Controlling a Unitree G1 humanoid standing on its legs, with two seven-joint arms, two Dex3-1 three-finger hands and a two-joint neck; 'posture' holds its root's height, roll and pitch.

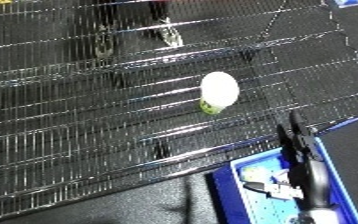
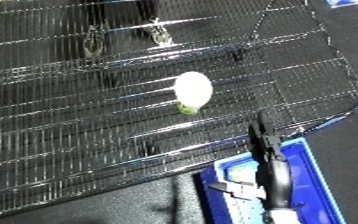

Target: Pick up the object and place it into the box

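white-topped object stands upright on wire rack point(image 1: 87, 115), green lower part showing below the white top. right hand point(image 1: 300, 150) fingers straight, empty, over blue bin point(image 1: 224, 182).

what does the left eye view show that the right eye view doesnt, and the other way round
Only the left eye view: the white and green object sits further right.

Only the right eye view: more of the blue bin's right wall, and more dark floor to the right of the bin.

Both: the object standing on the wire rack, the right hand with straight fingers over the bin's far edge, apart from the object. No left hand.
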